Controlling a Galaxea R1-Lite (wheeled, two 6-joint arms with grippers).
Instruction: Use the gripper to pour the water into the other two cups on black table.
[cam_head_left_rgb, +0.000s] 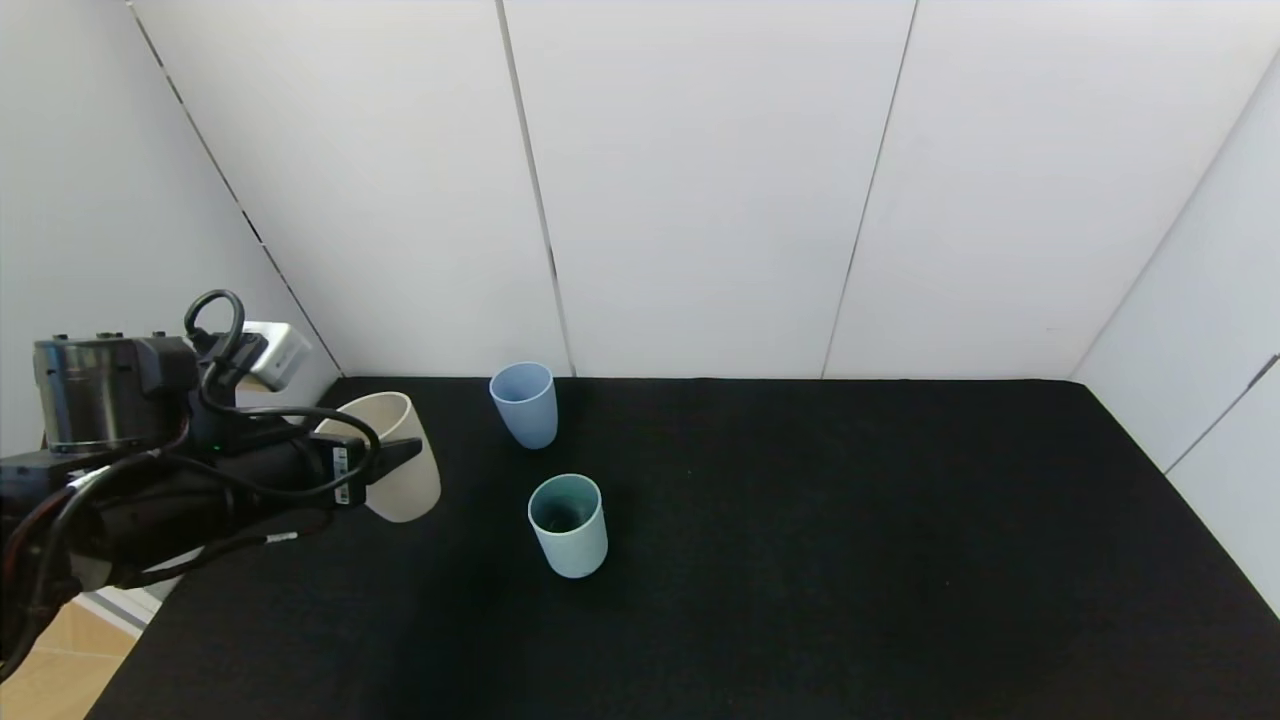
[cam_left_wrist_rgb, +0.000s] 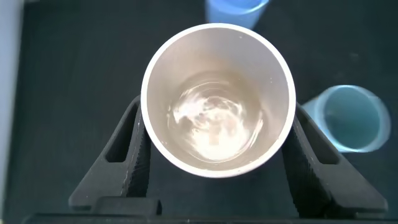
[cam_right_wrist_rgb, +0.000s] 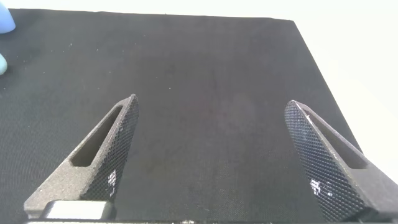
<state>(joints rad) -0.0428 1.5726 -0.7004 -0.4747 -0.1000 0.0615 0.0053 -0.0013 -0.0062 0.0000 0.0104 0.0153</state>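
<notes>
Left wrist view is showing the left gripper (cam_left_wrist_rgb: 217, 124) clamping its jaws on either side of a beige cup (cam_left_wrist_rgb: 217, 99), which is holding a little water (cam_left_wrist_rgb: 214, 121) at the bottom. Seen from the head camera, that beige cup (cam_head_left_rgb: 392, 455) is held up over the left edge of the black table (cam_head_left_rgb: 850, 560), tilted slightly. The blue cup (cam_head_left_rgb: 524, 403) is standing upright to its right, nearer the wall; the teal cup (cam_head_left_rgb: 568, 524) is standing right of the beige cup, nearer the robot. The right gripper (cam_right_wrist_rgb: 211, 162) is hovering over bare table, jaws spread wide and holding nothing.
</notes>
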